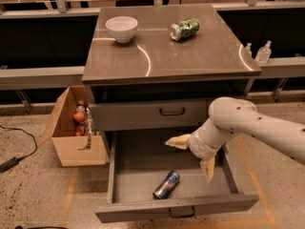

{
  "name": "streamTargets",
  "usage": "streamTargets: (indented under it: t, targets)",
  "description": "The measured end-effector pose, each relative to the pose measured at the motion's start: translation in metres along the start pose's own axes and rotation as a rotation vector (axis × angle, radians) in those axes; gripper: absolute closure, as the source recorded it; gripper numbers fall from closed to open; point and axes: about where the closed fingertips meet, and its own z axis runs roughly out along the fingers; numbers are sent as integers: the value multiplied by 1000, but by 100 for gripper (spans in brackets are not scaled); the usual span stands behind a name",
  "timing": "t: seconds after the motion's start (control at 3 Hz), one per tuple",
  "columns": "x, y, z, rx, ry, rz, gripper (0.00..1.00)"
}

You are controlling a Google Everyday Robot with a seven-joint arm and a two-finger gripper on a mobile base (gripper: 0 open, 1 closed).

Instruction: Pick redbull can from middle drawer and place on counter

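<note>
Two jaws (spread) near redbull can (pixel 167 184)

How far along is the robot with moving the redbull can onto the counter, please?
Done: the middle drawer stands open. In hand: the gripper hovers over the drawer, up and right of the redbull can, jaws apart and empty. Left: grasp the can lying on the drawer floor, lift it, set it on the counter.

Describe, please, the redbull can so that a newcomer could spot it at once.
Under the glossy counter, the middle drawer stands pulled out. The redbull can lies alone on its floor near the front, by the open gripper. It is slim and blue-silver, unlike the fat green can above.
</note>
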Motion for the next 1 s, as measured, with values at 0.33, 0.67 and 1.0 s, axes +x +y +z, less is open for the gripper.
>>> streamTargets:
  t: [0.33,0.67,1.0]
  targets:
    - [4,-13,41,26,-4,-104,0]
    - [11,-21,78,26,23,-160,0]
    - [23,-26,112,16,48,-165,0]
